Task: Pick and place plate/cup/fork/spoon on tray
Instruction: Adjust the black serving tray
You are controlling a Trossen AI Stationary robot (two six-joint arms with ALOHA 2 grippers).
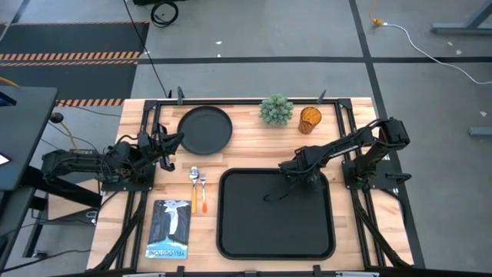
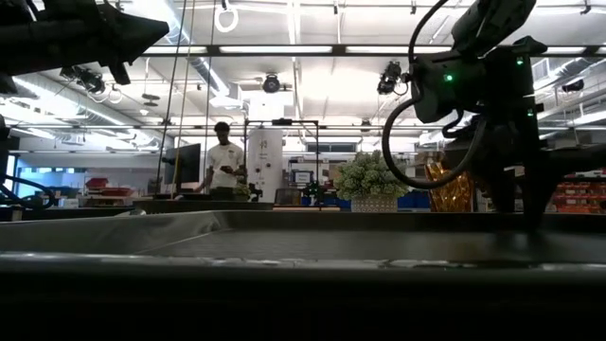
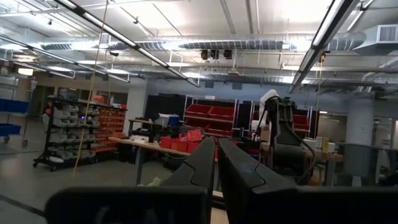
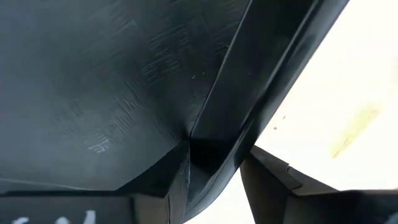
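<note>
Right pincer (image 4: 214, 165) clamps the tray (image 4: 93, 93) rim (image 4: 261, 81), its fingertips mostly hidden.

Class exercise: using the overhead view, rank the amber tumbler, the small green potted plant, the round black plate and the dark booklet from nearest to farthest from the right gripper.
Measured from the right gripper, at the black rectangular tray's far rim:
1. Translucent amber tumbler, at the table's back, on the right.
2. Small green potted plant, beside the tumbler; a close second.
3. Round matte-black plate, back left.
4. Dark booklet, front left.
</note>
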